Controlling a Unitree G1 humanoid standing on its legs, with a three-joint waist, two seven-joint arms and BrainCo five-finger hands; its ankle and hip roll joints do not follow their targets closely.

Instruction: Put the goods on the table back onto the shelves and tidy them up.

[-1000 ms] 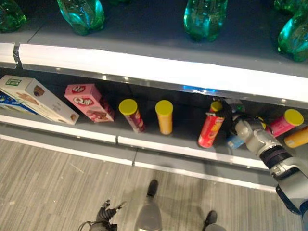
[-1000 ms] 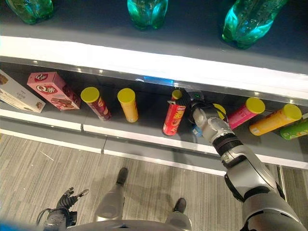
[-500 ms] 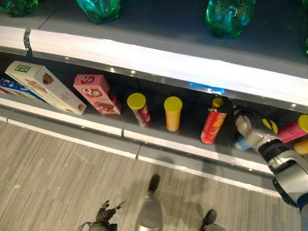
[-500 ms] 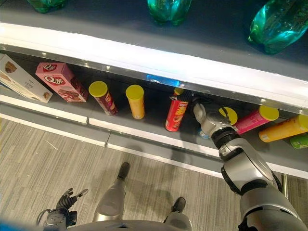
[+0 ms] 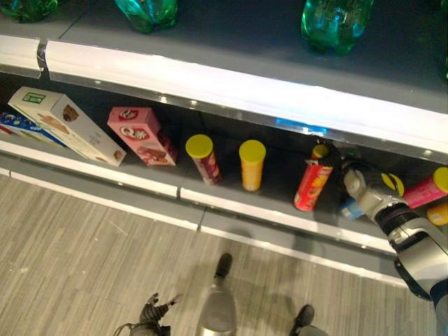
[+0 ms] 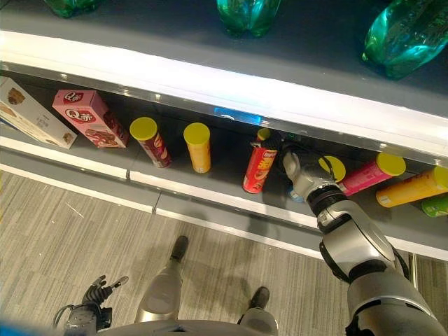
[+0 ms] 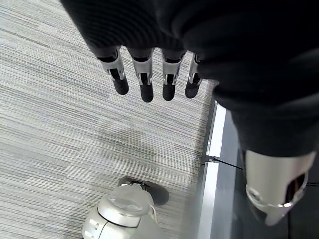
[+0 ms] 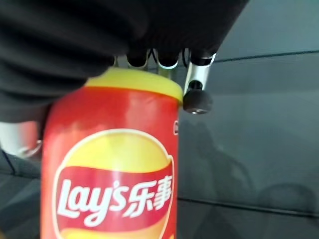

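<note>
A: Here, the right hand [image 6: 297, 170] reaches into the lower shelf [image 5: 231, 210], fingers curled at the yellow lid of a red chip can [image 5: 311, 180]. The can stands on the shelf board, leaning a little.

B: Clamped or just touching?

A: The right wrist view has dark fingertips [image 8: 197, 102] hooked over the lid rim, so I'd call it gripped at the top. Release not yet done, by my judgement.

B: And the left hand [image 7: 149, 79]?

A: Hangs low over the floor, fingers straight and relaxed, holding nothing.

B: Progress?

A: Judging by the shelf, most goods look placed. Tidying is left: the cans stand, but the boxes sit askew. Can't tell if anything waits on the table.

B: Count, pls.

A: Approx.: a dark red can [image 5: 203, 157], an orange can [image 5: 250, 164] and the red one, i.e. three near upright. To the right, a blue can [image 6: 327, 170], a pink can [image 6: 364, 174], an orange standing can [image 6: 413, 187] and a green one [image 6: 437, 204]. Boxes: a pink box [image 5: 136, 136], a white box [image 5: 63, 126] and a blue-edged one [image 5: 17, 126]. Green bottles [image 5: 334, 21] on the upper shelf: three in the right eye view.
</note>
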